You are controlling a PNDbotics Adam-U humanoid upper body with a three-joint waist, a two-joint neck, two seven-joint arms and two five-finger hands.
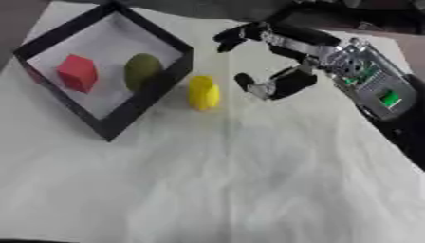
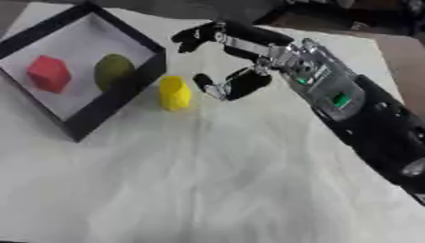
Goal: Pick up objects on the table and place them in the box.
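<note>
Yellow object (image 1: pixel 202 92), small and rounded, stands upright on the white cloth-covered table (image 1: pixel 249 190), just outside the right wall of the black box (image 1: pixel 116 124) and apart from it by a narrow strip of cloth. It looks like a light, rigid toy piece with a smooth skin, so it may slip or tip over if nudged from one side; the sensible hold, by this judgement, is across its middle, thumb on one flank and fingers on the other.

Reaching in from the right, the robot's right hand (image 2: pixel 249 71) hangs near the yellow object, to its right and slightly farther back, not touching it. Its fingers (image 2: pixel 192 35) are spread wide and lightly bent, the thumb (image 2: pixel 209 84) set well apart below them, and nothing lies in the gap. The left hand appears in neither view.

Inside the box, which sits at the far left with a pale floor and low dark walls, two things already lie: a red cube (image 1: pixel 77 72) toward the left and a green rounded object (image 1: pixel 141 70) beside it on the right, close to the wall nearest the yellow one. The two appear apart from each other. Open floor shows on the near side of both, room enough, it seems, for a third piece.
</note>
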